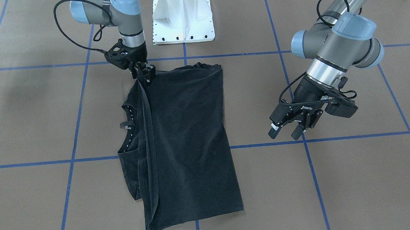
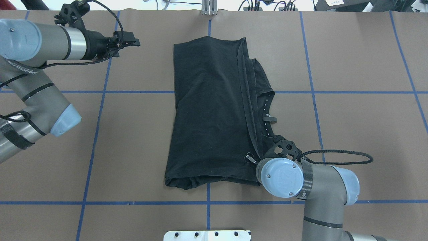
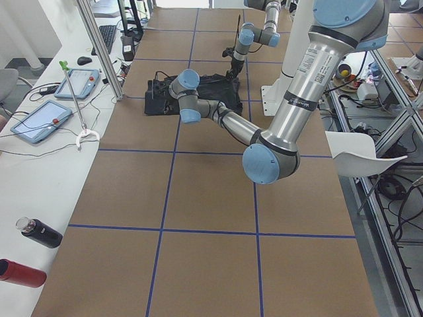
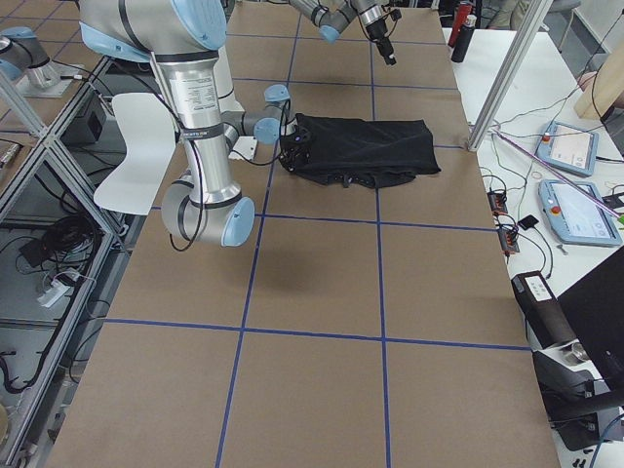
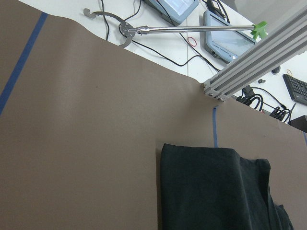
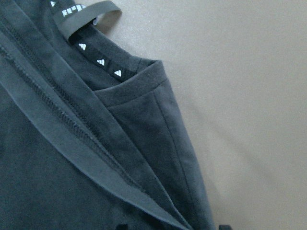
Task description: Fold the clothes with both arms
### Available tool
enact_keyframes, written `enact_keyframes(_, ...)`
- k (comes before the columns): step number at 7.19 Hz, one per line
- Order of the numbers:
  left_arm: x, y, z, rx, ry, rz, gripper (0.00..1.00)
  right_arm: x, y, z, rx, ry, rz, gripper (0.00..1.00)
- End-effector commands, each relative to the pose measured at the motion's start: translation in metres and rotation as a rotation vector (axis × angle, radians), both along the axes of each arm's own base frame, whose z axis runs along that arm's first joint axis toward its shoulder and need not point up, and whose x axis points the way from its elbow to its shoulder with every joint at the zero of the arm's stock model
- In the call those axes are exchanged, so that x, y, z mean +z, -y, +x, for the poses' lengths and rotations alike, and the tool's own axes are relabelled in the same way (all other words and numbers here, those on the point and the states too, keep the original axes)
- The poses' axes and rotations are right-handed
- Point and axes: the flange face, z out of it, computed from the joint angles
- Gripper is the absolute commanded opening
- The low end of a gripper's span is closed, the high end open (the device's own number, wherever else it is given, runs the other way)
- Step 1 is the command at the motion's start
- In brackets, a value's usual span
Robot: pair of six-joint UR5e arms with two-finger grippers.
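The black T-shirt [image 1: 188, 137] [image 2: 207, 117] lies folded on the brown table, its hem band laid over beside the collar [image 1: 128, 126] [image 6: 96, 62]. My right gripper [image 1: 144, 74] [image 2: 250, 157] stands low over the near corner of that hem. Only two fingertips show, set apart at the bottom edge of the right wrist view, so it is open, with cloth flat below. Away from the shirt and above bare table, my left gripper [image 1: 285, 133] [image 2: 132, 42] hangs open and holds nothing. The chest graphic is hidden.
The white pedestal base [image 1: 182, 21] stands just behind the shirt on the robot's side. Blue tape lines [image 2: 207, 92] grid the table. Past the far edge are an aluminium post [image 5: 254, 62], a grabber tool [image 5: 124, 28] and tablets [image 3: 39, 122].
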Motion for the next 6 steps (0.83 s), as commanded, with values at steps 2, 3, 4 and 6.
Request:
enact_keyframes(2, -0.002, -0.001, -0.003, -0.003, -0.003, 0.002, 1.0, 0.002, 0.0, 0.0, -0.001, -0.005, -0.001, 0.0)
enact_keyframes(3, -0.002, -0.001, -0.002, -0.001, -0.003, 0.002, 1.0, 0.0, -0.001, 0.0, -0.002, 0.001, 0.0, 0.0)
enact_keyframes(4, -0.003, -0.001, -0.002, -0.001, -0.004, 0.003, 1.0, -0.004, -0.001, 0.001, -0.001, 0.008, 0.002, 0.0)
enact_keyframes(6, -0.004, -0.002, -0.001, -0.007, -0.023, -0.021, 1.0, -0.009, 0.0, 0.004, 0.0, 0.016, 0.006, 0.0)
